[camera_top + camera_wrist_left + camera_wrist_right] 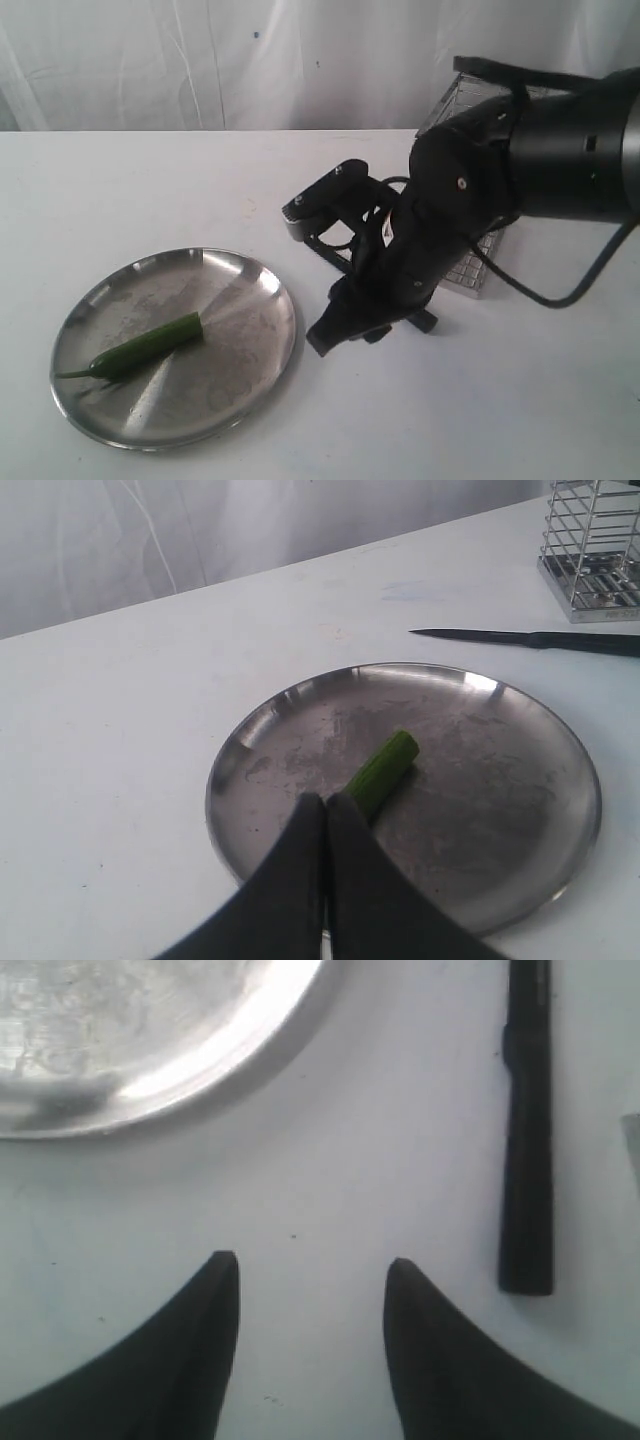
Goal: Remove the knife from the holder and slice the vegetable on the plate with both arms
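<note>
**Knife (525,1140) down, right hand (310,1265) lining up**

Your right hand hangs partly open, empty, beside the knife lying on the bench (120,730) between plate (500,780) and holder (592,540). Left hand (325,802), shut on nothing, hovers off to the side of the vegetable (383,770) on the plate, likely to steady it.

From my seat I see a white table (150,190) filling the lower part of every view, its matte top carrying a few faint smudges and tiny dark flecks. Behind its far edge hangs a white cloth (200,60), draped in loose vertical folds and marked with two small dark specks (255,35). The light I get is soft and even, throwing only pale, blurred shadows onto the tabletop.
</note>
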Robot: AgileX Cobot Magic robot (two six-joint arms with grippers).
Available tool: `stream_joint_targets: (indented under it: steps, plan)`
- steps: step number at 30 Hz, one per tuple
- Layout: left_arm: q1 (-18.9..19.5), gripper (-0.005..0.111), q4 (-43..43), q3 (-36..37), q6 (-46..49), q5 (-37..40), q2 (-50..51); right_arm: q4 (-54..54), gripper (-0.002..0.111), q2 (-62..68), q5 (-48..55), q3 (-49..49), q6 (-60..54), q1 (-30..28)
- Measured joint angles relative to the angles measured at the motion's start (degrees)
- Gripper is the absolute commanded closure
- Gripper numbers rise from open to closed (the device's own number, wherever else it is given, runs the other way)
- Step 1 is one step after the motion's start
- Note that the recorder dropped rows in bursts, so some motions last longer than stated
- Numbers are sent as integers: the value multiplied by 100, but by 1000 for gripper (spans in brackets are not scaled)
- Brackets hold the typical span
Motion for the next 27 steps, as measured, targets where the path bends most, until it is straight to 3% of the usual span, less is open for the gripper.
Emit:
stream_joint_targets:
  steps: [11,19,27]
  plan:
    - [0,107,0,0,0,0,0,-278,65,-203,-1662,1550,1744,-206]
    - [0,107,0,0,0,0,0,-936,65,-193,-2101,1610,1826,-1010]
    - [0,107,0,0,0,0,0,-1056,65,201,-2405,1542,1641,-1233]
